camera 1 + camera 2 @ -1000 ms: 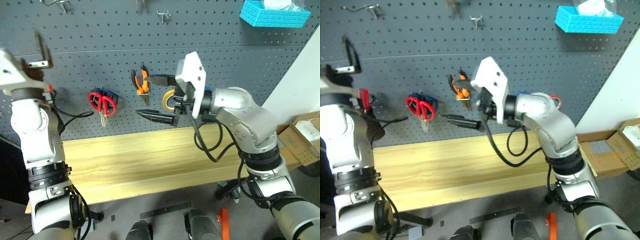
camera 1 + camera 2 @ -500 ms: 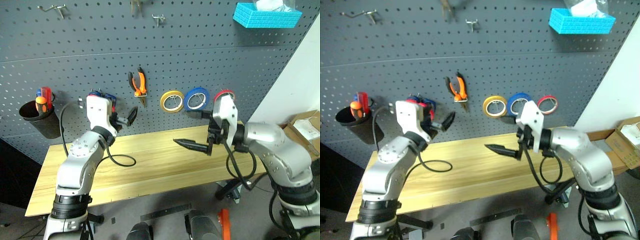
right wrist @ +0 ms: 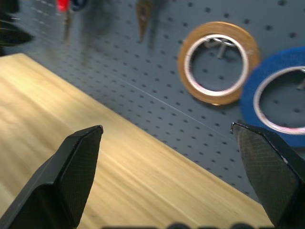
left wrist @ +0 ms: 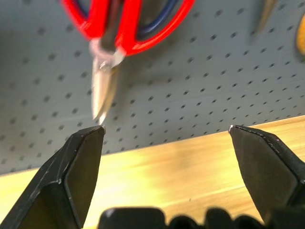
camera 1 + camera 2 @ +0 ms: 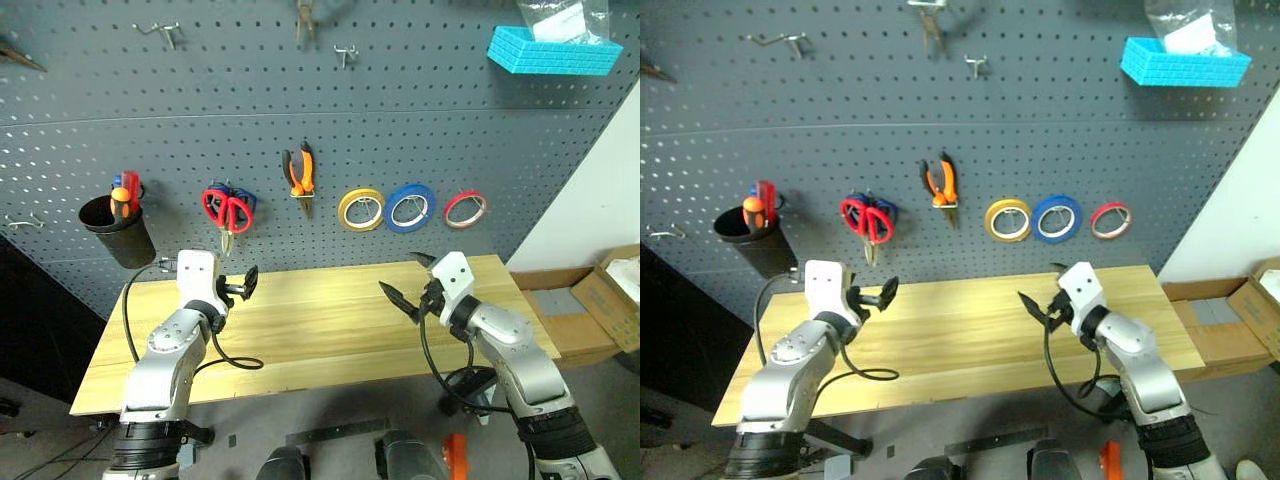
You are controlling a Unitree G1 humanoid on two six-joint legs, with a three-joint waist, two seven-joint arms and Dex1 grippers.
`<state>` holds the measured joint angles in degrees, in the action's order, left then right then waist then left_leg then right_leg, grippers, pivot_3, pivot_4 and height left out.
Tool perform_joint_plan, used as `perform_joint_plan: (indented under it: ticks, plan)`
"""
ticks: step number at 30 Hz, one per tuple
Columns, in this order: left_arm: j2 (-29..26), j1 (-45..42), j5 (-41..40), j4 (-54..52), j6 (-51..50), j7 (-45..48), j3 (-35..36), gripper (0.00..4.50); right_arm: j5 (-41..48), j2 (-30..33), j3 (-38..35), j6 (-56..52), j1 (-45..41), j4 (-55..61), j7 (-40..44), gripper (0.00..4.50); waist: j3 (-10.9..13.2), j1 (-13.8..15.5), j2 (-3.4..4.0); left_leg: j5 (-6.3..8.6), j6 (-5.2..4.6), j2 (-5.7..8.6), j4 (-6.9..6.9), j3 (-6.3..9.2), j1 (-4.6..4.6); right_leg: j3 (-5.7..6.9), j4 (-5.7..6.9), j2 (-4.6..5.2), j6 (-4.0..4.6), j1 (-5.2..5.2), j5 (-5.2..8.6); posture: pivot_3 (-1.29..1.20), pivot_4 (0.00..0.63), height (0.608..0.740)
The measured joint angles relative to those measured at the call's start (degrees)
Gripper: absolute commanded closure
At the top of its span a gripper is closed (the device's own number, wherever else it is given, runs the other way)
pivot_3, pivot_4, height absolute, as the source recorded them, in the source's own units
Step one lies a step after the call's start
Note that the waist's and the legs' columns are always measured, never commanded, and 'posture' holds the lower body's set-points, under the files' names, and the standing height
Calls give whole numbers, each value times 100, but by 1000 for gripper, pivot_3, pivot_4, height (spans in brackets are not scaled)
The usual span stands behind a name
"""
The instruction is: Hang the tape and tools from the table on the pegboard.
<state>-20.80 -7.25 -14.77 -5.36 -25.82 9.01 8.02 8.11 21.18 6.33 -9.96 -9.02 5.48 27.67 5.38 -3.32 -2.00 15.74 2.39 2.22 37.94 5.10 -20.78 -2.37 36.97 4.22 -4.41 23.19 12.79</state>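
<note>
Thin red tape ring (image 5: 466,209), red-handled scissors (image 5: 229,211) and orange-and-black pliers (image 5: 301,172) hung on the dark grey pegboard (image 5: 200,100); light, stiff items, probably best gripped by rim or handles. Left gripper (image 5: 243,285) and right gripper (image 5: 404,290) hovered spread, empty, above the pale wooden tabletop (image 5: 320,330).

A long tabletop (image 5: 320,320) of light wooden planks is set lengthwise against the foot of the dark grey pegboard (image 5: 300,90), its far edge meeting the panel. The grain is seen running along its length, with a seam between the planks. A loop of the left arm's own black cable (image 5: 235,362) hangs over the wood near the front edge, toward the left end. Dark legs are glimpsed beneath the front edge
</note>
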Motion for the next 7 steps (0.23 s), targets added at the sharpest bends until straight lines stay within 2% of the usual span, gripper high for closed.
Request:
perform_joint_plan:
  ticks: [7]
  plan:
    - [236,-10,412,690,522,-366,127,22,-68,-220,-602,412,65,-885,-554,0,-151,32,16,0,0,-1,0,-9,9,-4,1,-2,3,-8,-2,-44,0,740]
